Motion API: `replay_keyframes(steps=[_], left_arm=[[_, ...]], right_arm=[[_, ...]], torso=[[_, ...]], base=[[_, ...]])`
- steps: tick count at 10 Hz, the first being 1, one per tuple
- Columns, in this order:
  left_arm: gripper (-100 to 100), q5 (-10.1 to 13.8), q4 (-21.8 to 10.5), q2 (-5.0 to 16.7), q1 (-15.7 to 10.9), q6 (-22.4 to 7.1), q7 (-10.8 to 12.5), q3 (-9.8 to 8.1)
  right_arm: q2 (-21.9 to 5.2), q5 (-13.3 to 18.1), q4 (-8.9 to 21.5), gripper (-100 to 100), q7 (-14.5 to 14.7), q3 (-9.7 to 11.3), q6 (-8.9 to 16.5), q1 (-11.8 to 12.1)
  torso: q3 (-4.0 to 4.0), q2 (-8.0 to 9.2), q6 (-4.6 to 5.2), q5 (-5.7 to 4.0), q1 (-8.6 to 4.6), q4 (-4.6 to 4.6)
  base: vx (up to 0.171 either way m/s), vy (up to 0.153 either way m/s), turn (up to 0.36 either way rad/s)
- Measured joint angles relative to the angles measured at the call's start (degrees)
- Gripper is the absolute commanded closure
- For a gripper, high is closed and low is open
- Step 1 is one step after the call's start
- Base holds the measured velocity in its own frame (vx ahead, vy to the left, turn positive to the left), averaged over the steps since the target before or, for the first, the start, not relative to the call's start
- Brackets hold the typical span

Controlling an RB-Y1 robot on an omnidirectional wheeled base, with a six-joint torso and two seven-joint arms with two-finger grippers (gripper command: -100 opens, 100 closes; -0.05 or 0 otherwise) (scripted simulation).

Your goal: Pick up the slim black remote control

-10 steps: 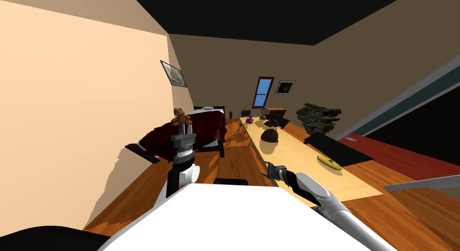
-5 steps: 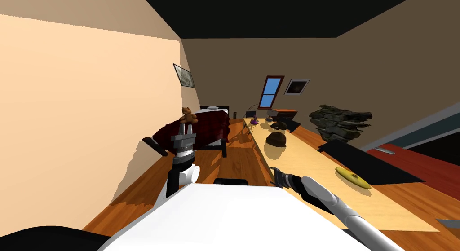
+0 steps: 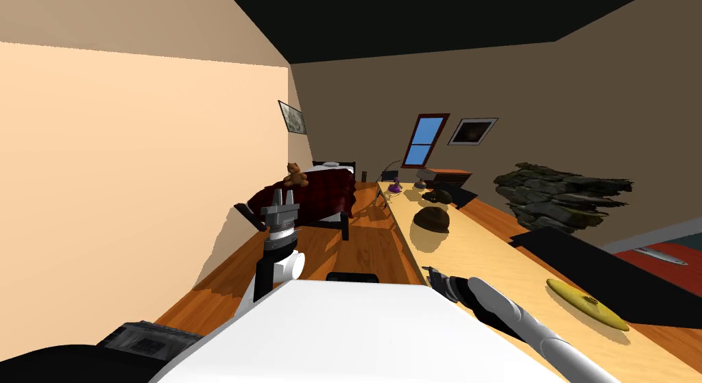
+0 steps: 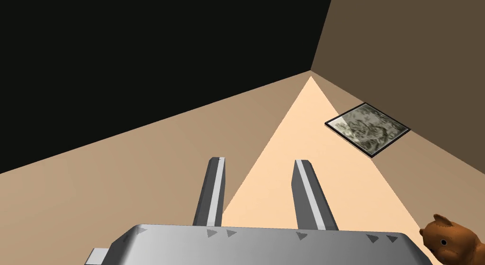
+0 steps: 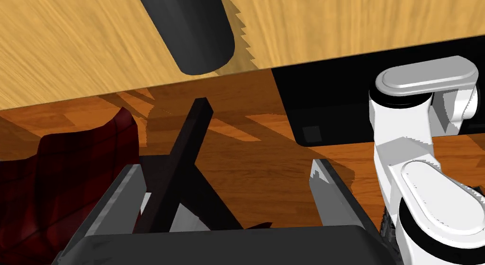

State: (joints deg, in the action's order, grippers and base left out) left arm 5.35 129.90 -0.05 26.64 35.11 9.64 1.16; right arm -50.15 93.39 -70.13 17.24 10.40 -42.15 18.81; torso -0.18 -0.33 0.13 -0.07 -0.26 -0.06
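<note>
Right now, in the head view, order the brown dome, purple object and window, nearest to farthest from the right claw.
1. Brown dome, on the table beyond the right claw.
2. Purple object, farther along the table.
3. Window, far wall.

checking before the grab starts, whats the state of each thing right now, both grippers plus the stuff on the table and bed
left gripper: open, empty, pointing up
right gripper: open, empty, over the floor beside the long table's edge
long table: standing, things on top
teddy bear: sitting upright on the bed
bed: covered by a dark red blanket
yellow dish: lying flat on the table
brown dome: resting on the table
</note>
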Motion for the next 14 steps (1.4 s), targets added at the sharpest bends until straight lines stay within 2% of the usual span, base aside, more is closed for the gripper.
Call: replay_keyframes(steps=[1,3,4,6,7,9,10,11,14], left_arm=[[0,0.00,0.00,0.00,0.00,0.00,0.00,0.00],[0,0.00,0.00,0.00,0.00,0.00,0.00,0.00],[0,0.00,0.00,0.00,0.00,0.00,0.00,0.00],[0,0.00,0.00,0.00,0.00,0.00,0.00,0.00],[0,0.00,0.00,0.00,0.00,0.00,0.00,0.00],[0,0.00,0.00,0.00,0.01,0.00,0.00,0.00],[0,0.00,0.00,0.00,0.01,0.00,0.00,0.00],[0,0.00,0.00,0.00,0.01,0.00,0.00,0.00],[0,0.00,0.00,0.00,0.01,0.00,0.00,-0.01]], right_arm=[[-0.08,0.43,2.18,-100,1.02,-0.12,-0.22,-0.46],[-1.21,3.70,5.38,-100,1.86,0.25,-0.63,-0.45],[-1.65,4.71,7.43,-100,3.15,0.07,-0.60,0.28],[-2.20,7.82,8.10,-100,2.68,0.62,-0.33,0.75],[-2.41,8.48,10.25,-100,3.56,0.59,-0.45,0.41],[-2.88,10.68,11.40,-100,3.66,0.87,-0.32,0.95],[-2.90,10.75,11.48,0,3.72,0.87,-0.29,0.98],[-2.90,10.75,11.47,-100,3.71,0.87,-0.30,0.97],[-0.47,10.90,13.54,-100,4.71,1.98,2.52,1.02]], torso=[[0.01,0.03,0.02,0.01,0.02,0.00],[-0.02,-0.04,-0.01,0.00,-0.03,0.00],[-0.03,-0.06,0.02,0.00,-0.07,-0.01],[0.00,0.01,0.02,0.01,0.04,0.00],[0.01,0.02,0.02,0.02,0.03,0.00],[0.02,0.03,0.04,0.01,0.04,0.01],[0.04,0.07,0.05,0.02,0.10,0.01],[0.06,0.11,0.05,0.03,0.14,0.02],[0.04,0.07,0.05,-0.01,0.00,0.01]], base=[[0.030,-0.025,0.183],[0.051,-0.044,0.233],[0.036,-0.035,0.043],[0.027,-0.023,0.116],[0.027,-0.028,0.127],[0.018,-0.019,0.044],[0.000,0.000,0.000],[0.014,-0.023,0.060],[0.013,-0.035,0.032]])
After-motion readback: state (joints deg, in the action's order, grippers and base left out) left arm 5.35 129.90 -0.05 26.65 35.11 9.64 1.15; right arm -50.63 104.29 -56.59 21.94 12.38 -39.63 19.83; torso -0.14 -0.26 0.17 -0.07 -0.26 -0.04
